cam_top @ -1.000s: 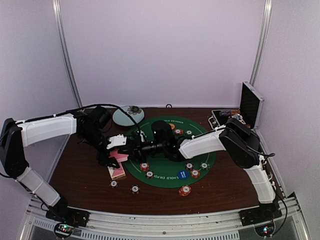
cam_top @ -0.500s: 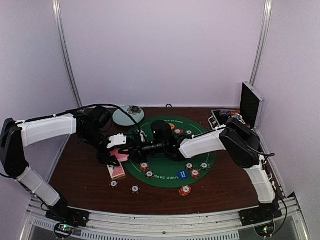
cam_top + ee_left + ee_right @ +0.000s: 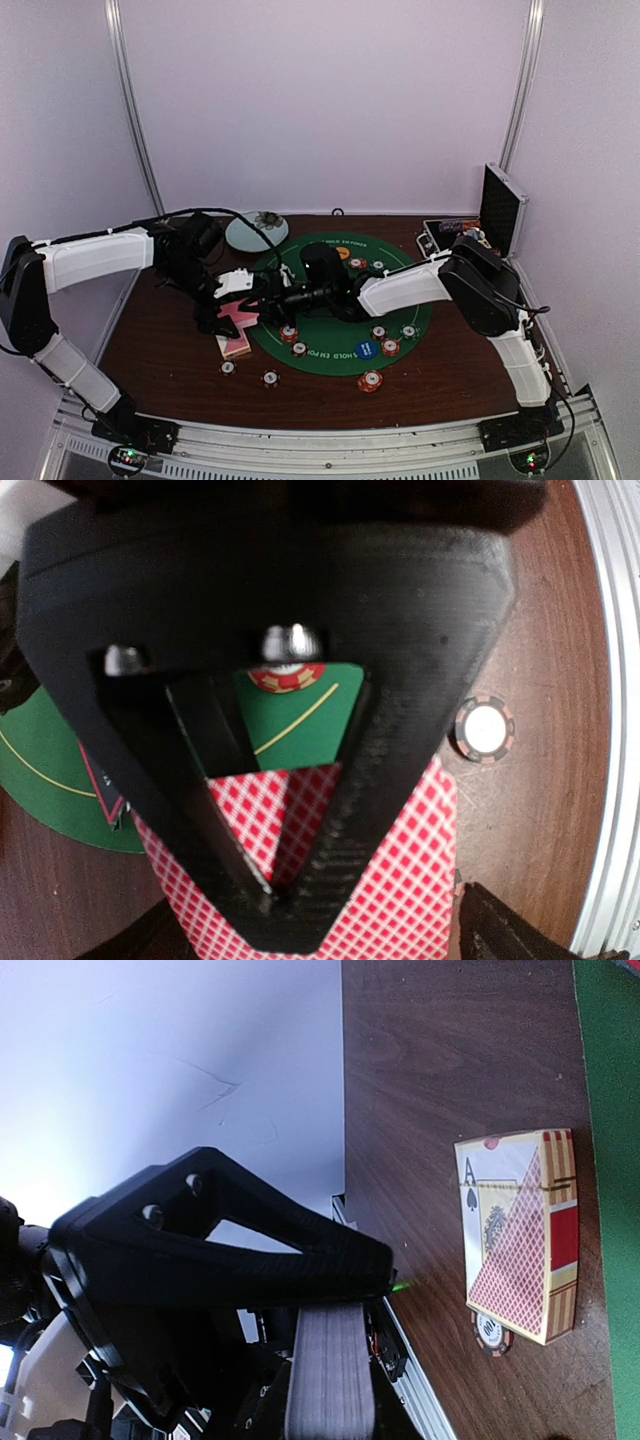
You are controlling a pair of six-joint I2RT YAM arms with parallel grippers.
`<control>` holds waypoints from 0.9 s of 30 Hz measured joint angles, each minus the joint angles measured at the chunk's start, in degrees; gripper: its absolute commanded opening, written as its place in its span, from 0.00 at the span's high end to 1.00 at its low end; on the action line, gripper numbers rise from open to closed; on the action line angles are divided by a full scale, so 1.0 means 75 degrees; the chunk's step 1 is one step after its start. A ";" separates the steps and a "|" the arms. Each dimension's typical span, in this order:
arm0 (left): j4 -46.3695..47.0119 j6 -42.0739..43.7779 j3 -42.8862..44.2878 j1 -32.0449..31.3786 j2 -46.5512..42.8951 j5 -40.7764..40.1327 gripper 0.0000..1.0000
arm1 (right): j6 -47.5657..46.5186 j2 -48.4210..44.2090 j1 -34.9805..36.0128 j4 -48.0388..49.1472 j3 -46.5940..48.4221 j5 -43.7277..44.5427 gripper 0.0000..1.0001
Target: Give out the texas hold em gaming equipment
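my left claw (image 3: 272, 898) is open at the pink-checked deck of playing cards (image 3: 410, 880); my right claw (image 3: 268, 296) sits just beside it, apart or together i cannot tell.

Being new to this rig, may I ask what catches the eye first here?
The left gripper and right gripper meet at a stack of pink-backed playing cards at the green mat's left edge. Striped poker chips dot the mat's near side, and an open metal case stands at the far right.
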 measured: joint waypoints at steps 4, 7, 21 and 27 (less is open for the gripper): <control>-0.0047 -0.0003 0.0015 -0.0015 0.0140 0.0006 0.19 | 0.0035 0.0000 0.0000 0.0082 0.0000 -0.0003 0.94; -0.0064 -0.0015 0.0096 -0.0029 0.0254 -0.0009 0.21 | 0.0108 0.0000 0.0000 0.0108 0.0000 -0.0015 0.94; -0.0017 -0.0055 0.0187 -0.0050 0.0268 -0.0108 0.26 | 0.0096 0.0017 -0.0003 0.0082 -0.0003 -0.0023 0.97; -0.0017 -0.0093 0.0187 -0.0085 0.0268 -0.0143 0.21 | -0.0003 0.0017 -0.0003 0.0047 -0.0003 0.0006 0.97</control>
